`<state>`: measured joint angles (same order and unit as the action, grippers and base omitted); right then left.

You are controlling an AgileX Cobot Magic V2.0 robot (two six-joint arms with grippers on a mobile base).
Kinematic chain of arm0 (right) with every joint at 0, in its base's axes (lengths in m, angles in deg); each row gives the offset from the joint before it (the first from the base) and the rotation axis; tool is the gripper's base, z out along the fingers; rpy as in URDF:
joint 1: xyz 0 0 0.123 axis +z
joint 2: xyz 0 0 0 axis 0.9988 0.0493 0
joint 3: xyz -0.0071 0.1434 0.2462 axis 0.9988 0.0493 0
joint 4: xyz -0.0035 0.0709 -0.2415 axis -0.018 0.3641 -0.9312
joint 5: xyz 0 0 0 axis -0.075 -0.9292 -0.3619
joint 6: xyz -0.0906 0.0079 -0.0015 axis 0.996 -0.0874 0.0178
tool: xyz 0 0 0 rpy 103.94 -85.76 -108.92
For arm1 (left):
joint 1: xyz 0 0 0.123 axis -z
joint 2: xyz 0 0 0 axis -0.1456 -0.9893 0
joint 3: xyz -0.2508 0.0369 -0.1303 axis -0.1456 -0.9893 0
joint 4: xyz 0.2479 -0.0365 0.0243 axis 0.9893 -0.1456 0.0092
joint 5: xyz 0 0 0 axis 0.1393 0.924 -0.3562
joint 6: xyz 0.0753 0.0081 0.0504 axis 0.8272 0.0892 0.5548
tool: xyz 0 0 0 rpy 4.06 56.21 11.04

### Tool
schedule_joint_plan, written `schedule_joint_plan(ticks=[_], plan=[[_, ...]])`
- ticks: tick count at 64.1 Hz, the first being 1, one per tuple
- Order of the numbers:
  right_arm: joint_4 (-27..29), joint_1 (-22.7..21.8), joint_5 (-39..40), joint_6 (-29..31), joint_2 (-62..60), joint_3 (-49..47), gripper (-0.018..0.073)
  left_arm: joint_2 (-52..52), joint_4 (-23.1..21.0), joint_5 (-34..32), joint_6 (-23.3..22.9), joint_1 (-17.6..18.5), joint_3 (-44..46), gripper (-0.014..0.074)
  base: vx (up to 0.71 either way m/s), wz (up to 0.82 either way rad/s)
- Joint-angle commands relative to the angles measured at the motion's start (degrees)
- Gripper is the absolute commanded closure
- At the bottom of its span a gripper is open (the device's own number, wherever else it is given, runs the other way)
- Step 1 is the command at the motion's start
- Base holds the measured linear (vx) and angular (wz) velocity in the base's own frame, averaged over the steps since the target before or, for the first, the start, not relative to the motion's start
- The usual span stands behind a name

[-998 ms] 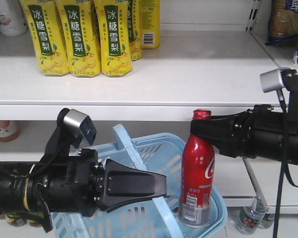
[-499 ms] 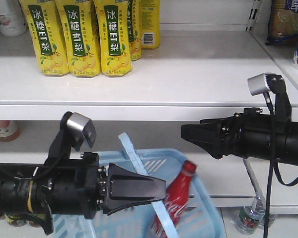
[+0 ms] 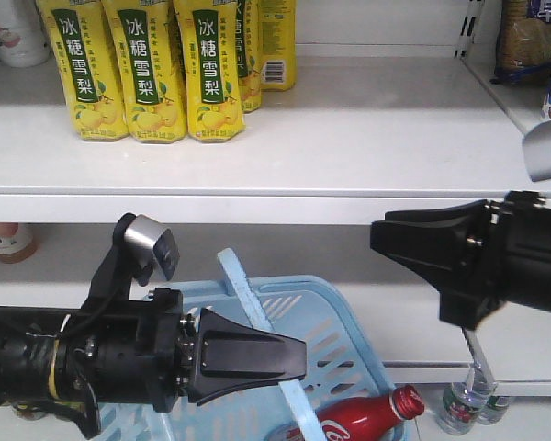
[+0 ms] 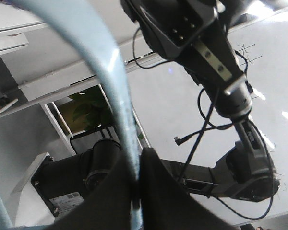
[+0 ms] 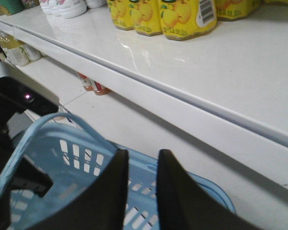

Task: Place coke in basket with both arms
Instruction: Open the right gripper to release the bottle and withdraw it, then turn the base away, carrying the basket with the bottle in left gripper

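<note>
A red coke bottle point(image 3: 365, 419) lies on its side inside the light blue slotted basket point(image 3: 335, 312). The basket's handle point(image 3: 257, 322) stands raised, slanting across it.

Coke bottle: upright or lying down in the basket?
Lying down: the Coke bottle rests on its side in the basket, cap pointing right.

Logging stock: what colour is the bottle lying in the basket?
Red Coca-Cola bottle, white script; clearest in the exterior front-facing view.

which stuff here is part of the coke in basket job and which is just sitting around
Part of the job: coke bottle lying in the basket; left tool shut on the basket handle; right tool, empty.

Just sitting there: yellow drink cartons, white shelf, small bottles on the lower shelf.
</note>
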<state>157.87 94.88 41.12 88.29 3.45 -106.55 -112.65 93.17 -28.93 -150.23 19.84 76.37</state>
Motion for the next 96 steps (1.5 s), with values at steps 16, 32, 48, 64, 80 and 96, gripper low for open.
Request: schedule_joint_plan(ticks=[16, 32, 48, 64, 80, 96], plan=[[-27.68, -0.24, 3.12, -20.98, -26.18, 4.36, 0.0564, 2.14, -6.14, -14.01, 0.87, 0.27, 2.22, 0.0603, 0.0, 0.0], [-42.71, -0.24, 14.05, -37.19, -43.4, 20.43, 0.0564, 2.14, -6.14, -14.01, 0.87, 0.27, 2.22, 0.0603, 0.0, 0.0], [-42.79, -0.24, 13.95, -39.4, -47.25, 24.49, 0.0564, 2.14, -6.14, -14.01, 0.87, 0.27, 2.22, 0.0603, 0.0, 0.0], [-42.92, -0.24, 13.9, -39.4, -47.25, 24.49, 0.0564, 2.14, -6.14, -14.01, 0.87, 0.27, 2.22, 0.0603, 0.0, 0.0], [-42.92, -0.24, 13.9, -39.4, -47.25, 24.49, 0.0564, 2.14, -6.14, -14.01, 0.87, 0.27, 2.22, 0.0603, 0.0, 0.0], [-42.92, -0.24, 13.9, -39.4, -47.25, 24.49, 0.0564, 2.08, -6.55, -7.33, 6.51, 0.21, 1.83, 0.0603, 0.0, 0.0]])
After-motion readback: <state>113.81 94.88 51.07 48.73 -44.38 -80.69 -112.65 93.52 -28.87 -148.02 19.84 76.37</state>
